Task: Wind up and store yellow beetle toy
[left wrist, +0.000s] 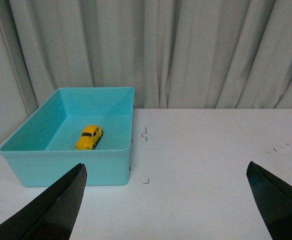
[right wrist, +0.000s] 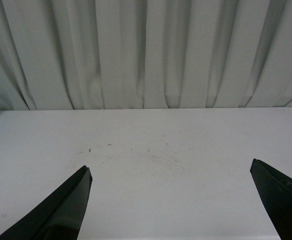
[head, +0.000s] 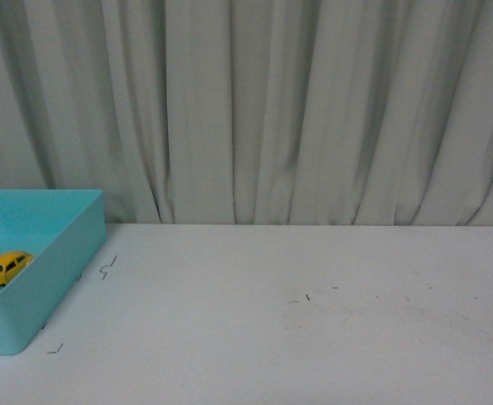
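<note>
The yellow beetle toy sits on its wheels inside the turquoise bin at the table's far left. The left wrist view also shows the toy on the floor of the bin. My left gripper is open and empty, back from the bin with the bin's front wall just beyond one finger. My right gripper is open and empty over bare white table, well away from the toy. Neither arm shows in the front view.
A white table runs to a grey-white curtain at the back. Small black corner marks lie on the table beside the bin. Faint scuffs mark the table's middle.
</note>
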Action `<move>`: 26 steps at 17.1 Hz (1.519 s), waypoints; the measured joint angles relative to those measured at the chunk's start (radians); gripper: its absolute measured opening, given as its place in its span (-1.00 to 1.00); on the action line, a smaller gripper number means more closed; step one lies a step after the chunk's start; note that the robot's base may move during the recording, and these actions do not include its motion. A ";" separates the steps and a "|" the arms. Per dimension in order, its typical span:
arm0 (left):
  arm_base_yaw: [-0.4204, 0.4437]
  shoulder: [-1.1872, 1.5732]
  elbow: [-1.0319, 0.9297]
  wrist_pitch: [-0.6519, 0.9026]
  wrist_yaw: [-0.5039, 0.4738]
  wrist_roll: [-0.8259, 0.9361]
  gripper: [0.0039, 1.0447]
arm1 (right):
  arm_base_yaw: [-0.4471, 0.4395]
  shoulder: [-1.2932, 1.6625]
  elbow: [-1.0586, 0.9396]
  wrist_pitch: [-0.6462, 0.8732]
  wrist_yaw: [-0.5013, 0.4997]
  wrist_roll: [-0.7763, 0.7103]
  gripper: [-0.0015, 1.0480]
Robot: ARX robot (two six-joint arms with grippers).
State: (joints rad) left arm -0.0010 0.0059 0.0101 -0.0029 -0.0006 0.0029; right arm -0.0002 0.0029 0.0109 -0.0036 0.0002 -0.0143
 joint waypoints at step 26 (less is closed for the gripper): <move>0.000 0.000 0.000 0.000 0.000 0.000 0.88 | 0.000 0.000 0.000 0.000 0.000 0.003 0.87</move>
State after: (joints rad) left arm -0.0010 0.0059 0.0101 -0.0032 -0.0006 0.0029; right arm -0.0002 0.0032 0.0109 -0.0036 -0.0002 -0.0109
